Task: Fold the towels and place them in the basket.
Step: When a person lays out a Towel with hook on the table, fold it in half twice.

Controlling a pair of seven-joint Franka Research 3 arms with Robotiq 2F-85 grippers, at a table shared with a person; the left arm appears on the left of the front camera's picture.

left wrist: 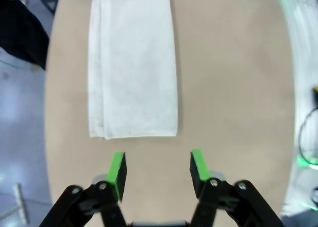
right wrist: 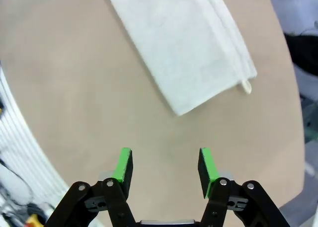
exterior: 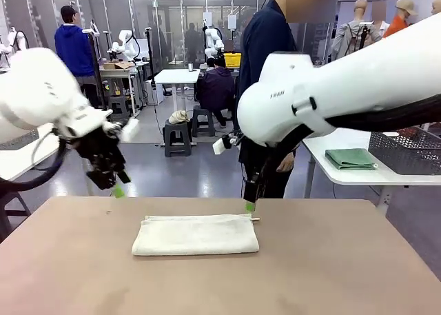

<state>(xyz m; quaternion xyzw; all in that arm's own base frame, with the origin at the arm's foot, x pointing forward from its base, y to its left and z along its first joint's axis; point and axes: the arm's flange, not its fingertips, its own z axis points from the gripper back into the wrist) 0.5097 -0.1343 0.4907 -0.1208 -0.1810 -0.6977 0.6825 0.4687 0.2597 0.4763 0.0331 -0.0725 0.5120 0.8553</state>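
Hovering spread and empty, the left pincer [left wrist: 157, 158] and right pincer [right wrist: 165, 156] flank the folded cream towel [exterior: 196, 234].

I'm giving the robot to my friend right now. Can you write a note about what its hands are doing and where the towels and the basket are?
Left gripper: open, holding nothing, above the table off one short end of the cream-white towel.
Right gripper: open, holding nothing, by the towel's other end, near the loop corner.
Cream-white towel: folded into a long strip, flat in the middle of the table.
Green towel: folded, on the white side table to the right, beside the dark grey mesh basket, not in it.
Left to do: perhaps fold the cream-white towel again, then put both towels in the basket.
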